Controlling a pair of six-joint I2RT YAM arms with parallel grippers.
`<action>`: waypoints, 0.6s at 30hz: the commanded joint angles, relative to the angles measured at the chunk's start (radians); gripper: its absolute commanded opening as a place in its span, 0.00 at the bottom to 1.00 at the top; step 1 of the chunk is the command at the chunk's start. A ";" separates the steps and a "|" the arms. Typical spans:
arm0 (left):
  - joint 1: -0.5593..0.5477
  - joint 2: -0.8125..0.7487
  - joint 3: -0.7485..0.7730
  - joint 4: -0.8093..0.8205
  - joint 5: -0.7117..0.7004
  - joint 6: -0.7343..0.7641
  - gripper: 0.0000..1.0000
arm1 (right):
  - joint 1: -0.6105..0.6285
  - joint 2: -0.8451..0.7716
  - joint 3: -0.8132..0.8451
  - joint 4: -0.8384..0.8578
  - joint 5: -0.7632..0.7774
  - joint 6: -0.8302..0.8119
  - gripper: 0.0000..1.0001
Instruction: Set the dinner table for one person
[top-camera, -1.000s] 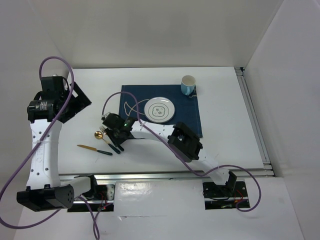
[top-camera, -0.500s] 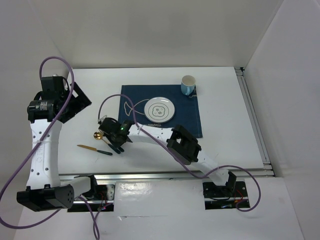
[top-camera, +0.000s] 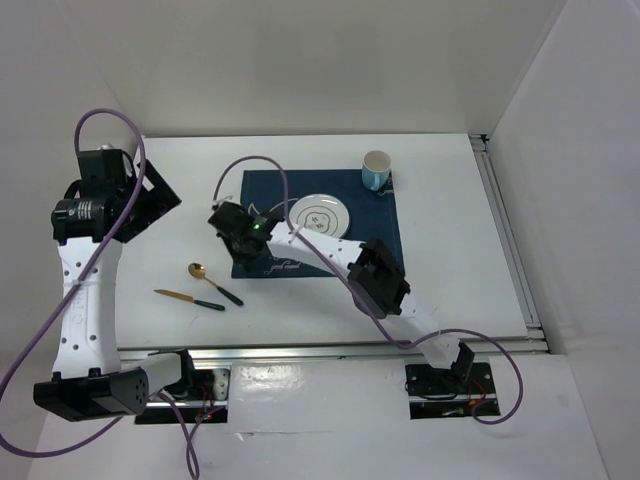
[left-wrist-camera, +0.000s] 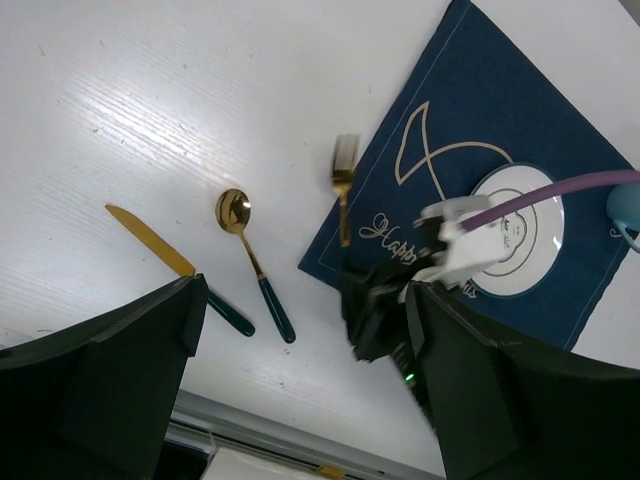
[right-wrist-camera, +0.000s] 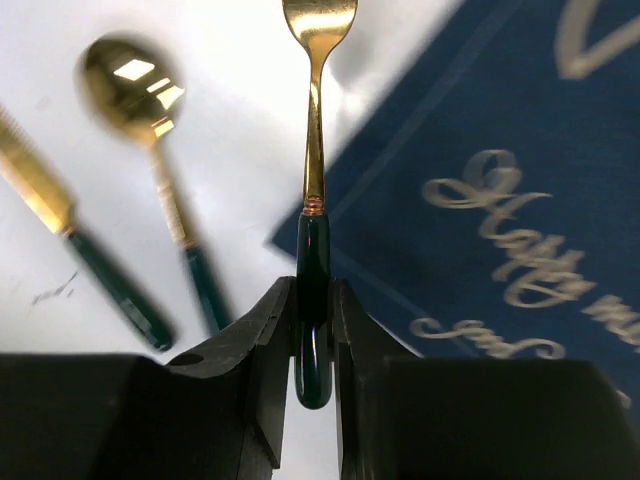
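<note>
My right gripper (right-wrist-camera: 312, 300) is shut on the dark green handle of a gold fork (right-wrist-camera: 316, 130). It holds the fork over the near left edge of the navy placemat (right-wrist-camera: 500, 150) on the white dinner table (top-camera: 450, 260). In the top view the right gripper (top-camera: 232, 222) is at the placemat's (top-camera: 385, 225) left side. The left wrist view shows the fork (left-wrist-camera: 343, 190) with its tines over bare table. A gold spoon (top-camera: 213, 284) and a gold knife (top-camera: 188, 298) lie left of the mat. My left gripper (top-camera: 150, 200) is open, empty and raised at far left.
A white plate (top-camera: 320, 218) sits mid-placemat and a light blue cup (top-camera: 376, 170) stands at its far right corner. Metal rails (top-camera: 510, 240) run along the table's right and near edges. White walls close in the back and sides.
My right gripper has lifted the fork from beside the spoon and carried it away and to the right, onto the placemat's left edge. The left arm has not moved.
</note>
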 joint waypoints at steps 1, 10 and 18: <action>0.010 -0.010 0.006 0.024 0.019 0.025 1.00 | -0.081 -0.064 0.043 -0.054 0.063 0.109 0.04; 0.010 -0.043 -0.143 0.049 0.091 0.007 1.00 | -0.252 -0.009 0.075 -0.032 0.028 0.273 0.01; 0.010 -0.043 -0.157 0.058 0.091 -0.002 1.00 | -0.293 0.034 0.066 0.001 0.000 0.362 0.02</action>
